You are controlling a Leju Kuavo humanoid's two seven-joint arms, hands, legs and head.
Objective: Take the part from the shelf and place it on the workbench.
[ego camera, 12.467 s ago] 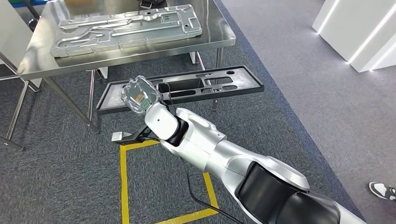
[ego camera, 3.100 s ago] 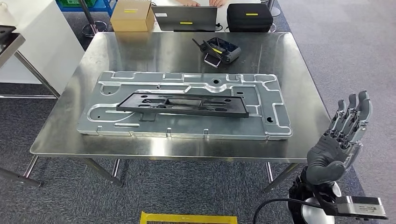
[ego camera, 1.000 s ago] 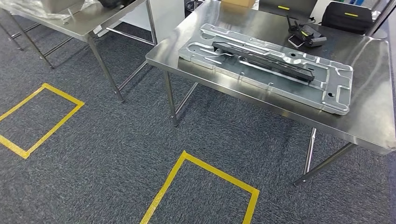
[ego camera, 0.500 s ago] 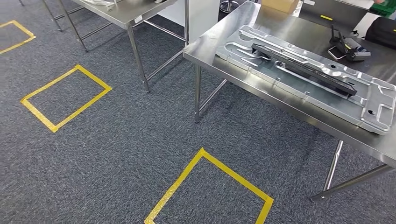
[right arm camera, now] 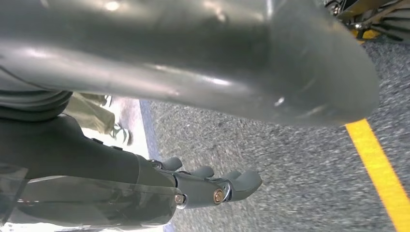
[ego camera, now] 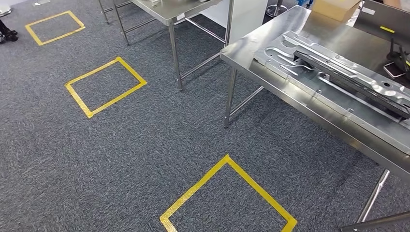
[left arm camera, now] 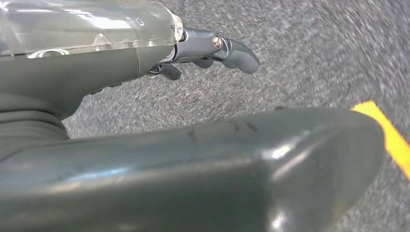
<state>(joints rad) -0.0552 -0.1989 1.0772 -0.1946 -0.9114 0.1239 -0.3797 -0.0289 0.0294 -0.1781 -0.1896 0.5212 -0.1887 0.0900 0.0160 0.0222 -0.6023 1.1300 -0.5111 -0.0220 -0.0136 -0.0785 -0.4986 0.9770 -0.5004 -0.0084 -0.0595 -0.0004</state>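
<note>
Three yellow tape squares [ego camera: 106,85] mark the grey carpet beside the workbench [ego camera: 290,92], where the black part [ego camera: 353,79] lies on a metal plate [ego camera: 309,58]. Left hand [left arm camera: 159,159] hangs over carpet, fingers apart, holding nothing. Right hand [right arm camera: 169,72] likewise, near a person's shoe [right arm camera: 118,133].

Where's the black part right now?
In the head view, the black part lies at far right on the grey metal plate atop the steel workbench.
</note>
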